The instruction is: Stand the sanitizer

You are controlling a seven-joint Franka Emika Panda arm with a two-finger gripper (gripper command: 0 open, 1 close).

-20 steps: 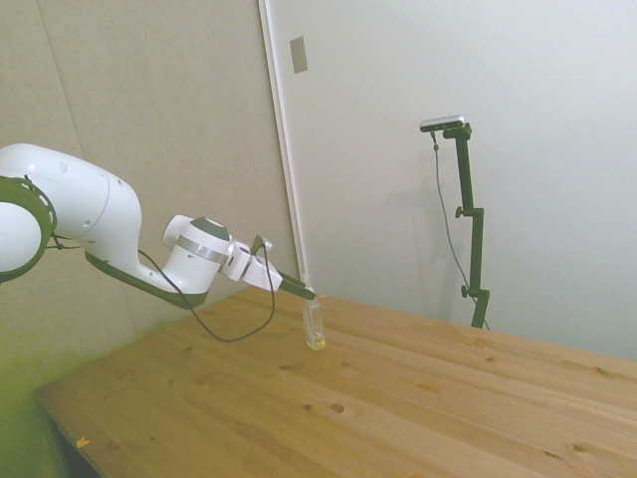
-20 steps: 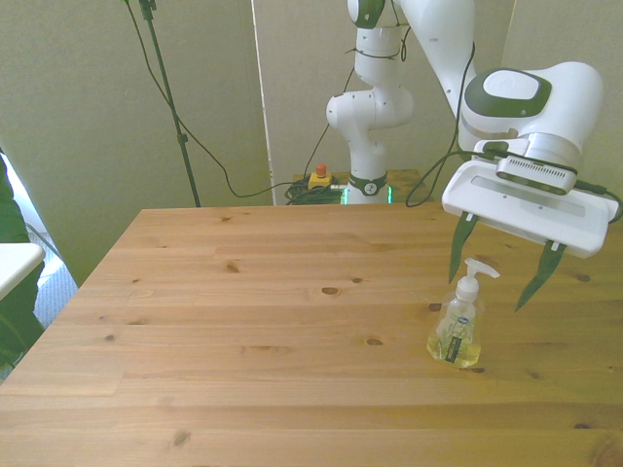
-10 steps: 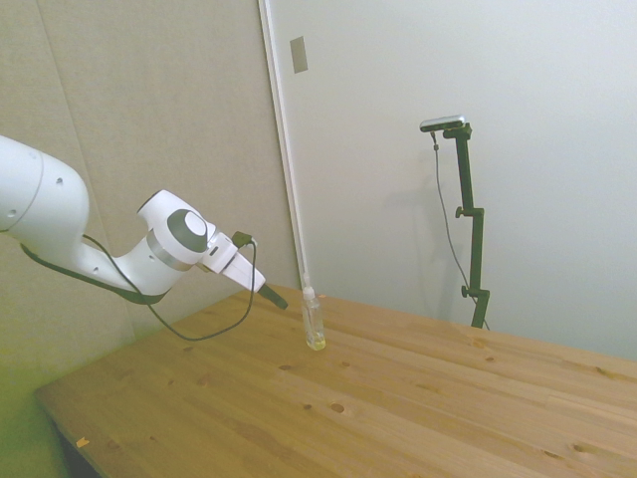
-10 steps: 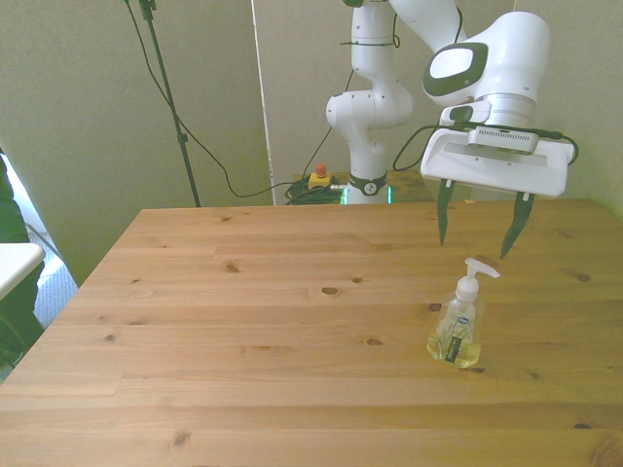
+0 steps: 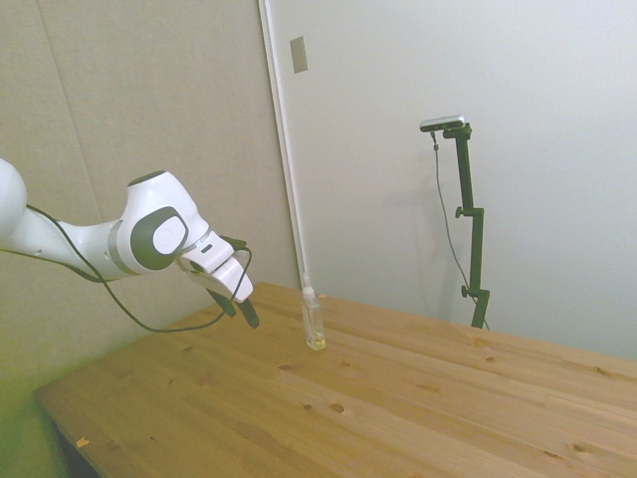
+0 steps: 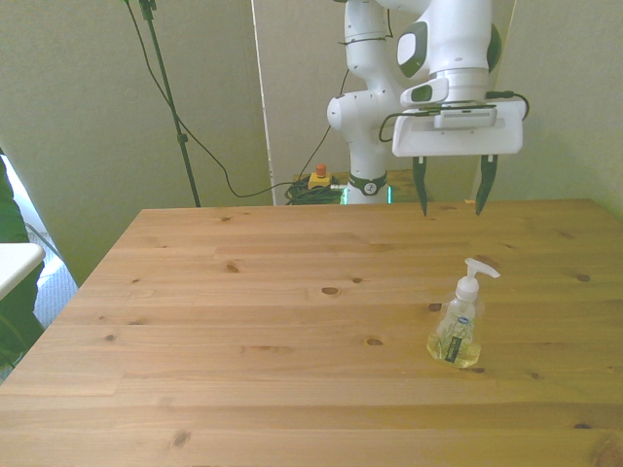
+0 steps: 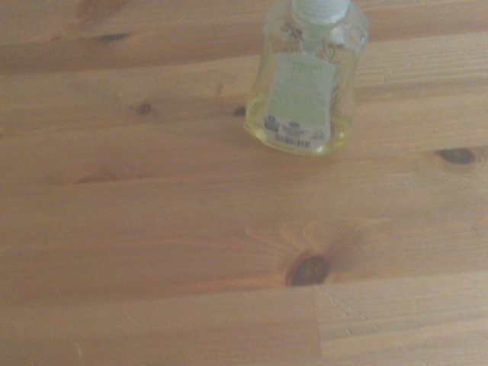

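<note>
The sanitizer [image 6: 458, 326] is a small clear bottle with yellowish liquid and a white pump cap. It stands upright on the wooden table [image 6: 243, 370], toward the front view's right. The side view shows the sanitizer [image 5: 315, 324] as a slim upright shape, and the wrist view catches the sanitizer [image 7: 306, 80] with its label facing the camera. My gripper [image 6: 453, 207] hangs open in the air above the table's far edge, well behind the bottle and apart from it. In the side view the gripper [image 5: 237, 309] is to the left of the bottle, holding nothing.
A red button box [image 6: 318, 177] and cables lie on a wooden stand behind the table beside the robot base [image 6: 365, 126]. At the front view's left edge, part of a person's dark sleeve [image 6: 8, 195] and a white surface [image 6: 15, 263] show.
The gripper has drawn back toward the robot base, its fingers now pointing down. The sanitizer stays upright where it stood.
</note>
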